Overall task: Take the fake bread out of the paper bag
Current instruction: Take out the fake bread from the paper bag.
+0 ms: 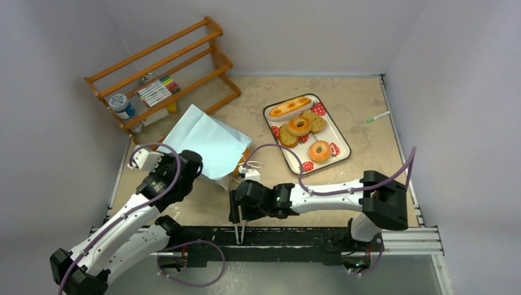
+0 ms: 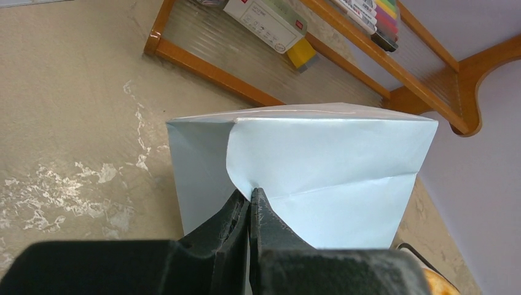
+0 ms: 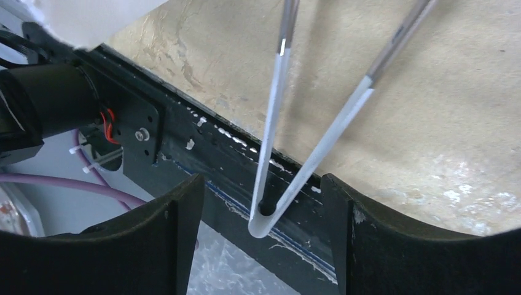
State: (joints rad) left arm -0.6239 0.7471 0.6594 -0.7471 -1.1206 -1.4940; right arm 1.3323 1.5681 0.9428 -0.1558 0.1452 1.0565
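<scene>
The pale-blue paper bag (image 1: 203, 142) lies tilted on the table, its mouth toward the right. My left gripper (image 1: 194, 169) is shut on a folded flap of the bag's bottom (image 2: 250, 195); the bag (image 2: 332, 166) fills the middle of the left wrist view. An orange bit (image 1: 246, 153) shows at the bag's mouth. The long loaf (image 1: 290, 106), two ring bagels (image 1: 298, 125) and toast slices (image 1: 317, 121) lie on the strawberry-print tray (image 1: 340, 161). My right gripper (image 1: 239, 212) is open, its fingers (image 3: 178, 233) either side of the metal tongs' hinge end (image 3: 265, 218), not touching it.
A wooden rack (image 1: 163, 67) with markers (image 1: 158, 90) stands at the back left, close behind the bag. A pen (image 1: 379, 117) lies at the far right. The tongs (image 1: 240, 232) overhang the black rail (image 1: 307, 236) at the table's front edge.
</scene>
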